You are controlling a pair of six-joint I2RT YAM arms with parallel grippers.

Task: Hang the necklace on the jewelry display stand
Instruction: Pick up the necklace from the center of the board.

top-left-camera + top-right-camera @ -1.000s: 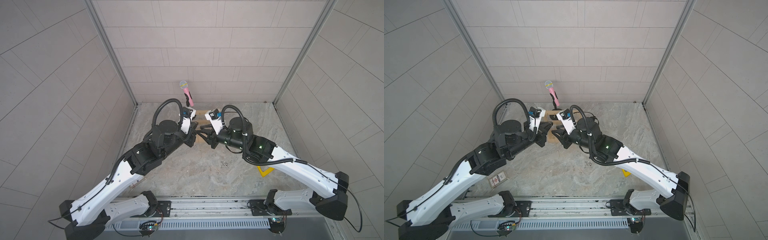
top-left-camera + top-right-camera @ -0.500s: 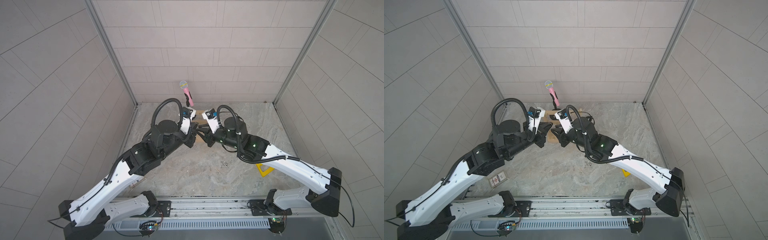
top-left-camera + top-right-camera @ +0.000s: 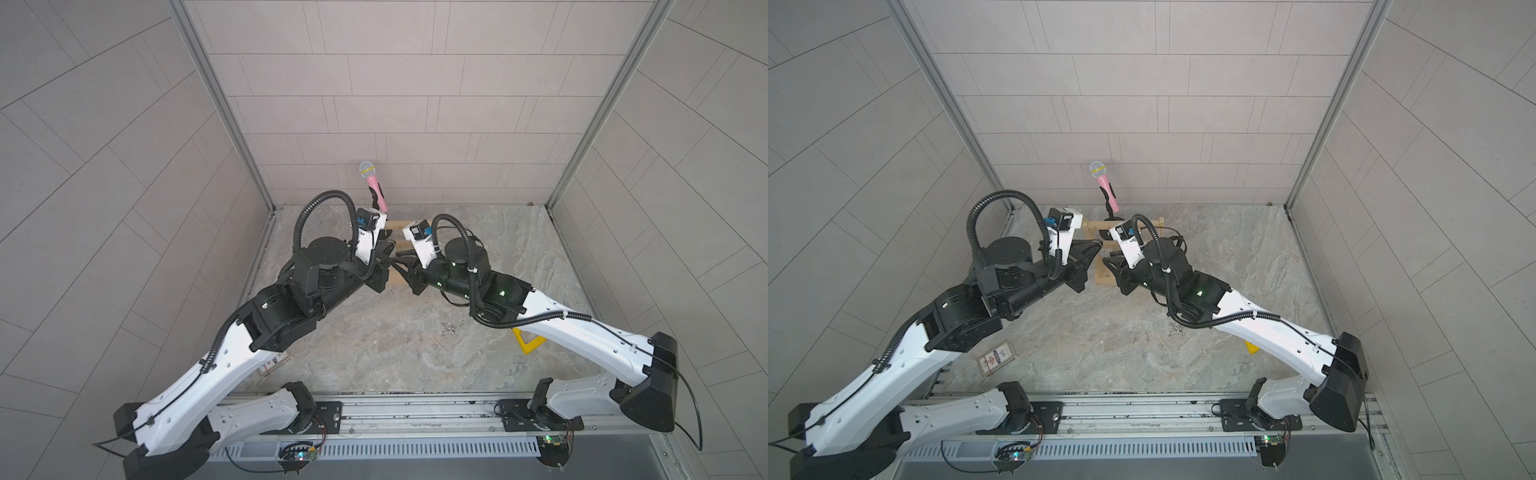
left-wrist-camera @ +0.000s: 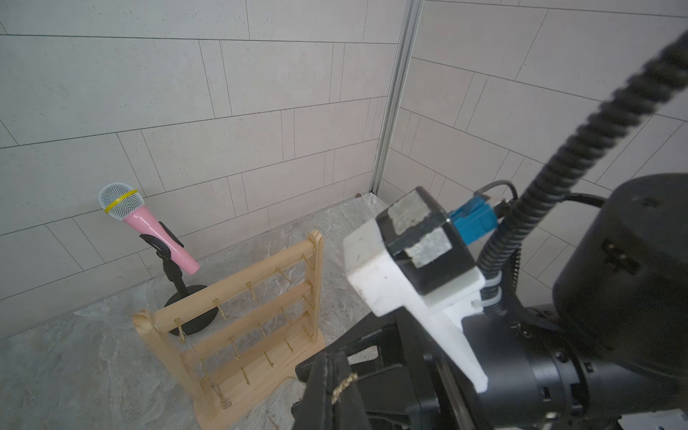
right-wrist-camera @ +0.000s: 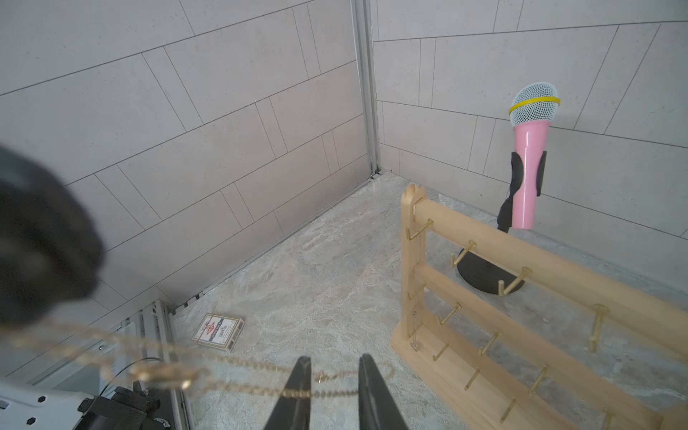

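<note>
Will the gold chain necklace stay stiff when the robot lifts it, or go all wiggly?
Probably wiggly: the thin gold chain necklace trails in slack strands from the shut left pincer toward the open right pincer, so it should sag and swing. Its tiny links suggest it is light. It might slip, being so thin.

Marbled tabletop (image 3: 1100, 353) carries the jewelry display stand (image 4: 253, 318), microphone stand (image 4: 190, 311), card box (image 3: 997, 358)

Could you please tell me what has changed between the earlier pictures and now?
The right arm swung in toward the left gripper, which put the right gripper astride the necklace. Its jaws have not yet closed on it. The left gripper stayed shut on the necklace. The jewelry display stand and the pink microphone did not move.
</note>
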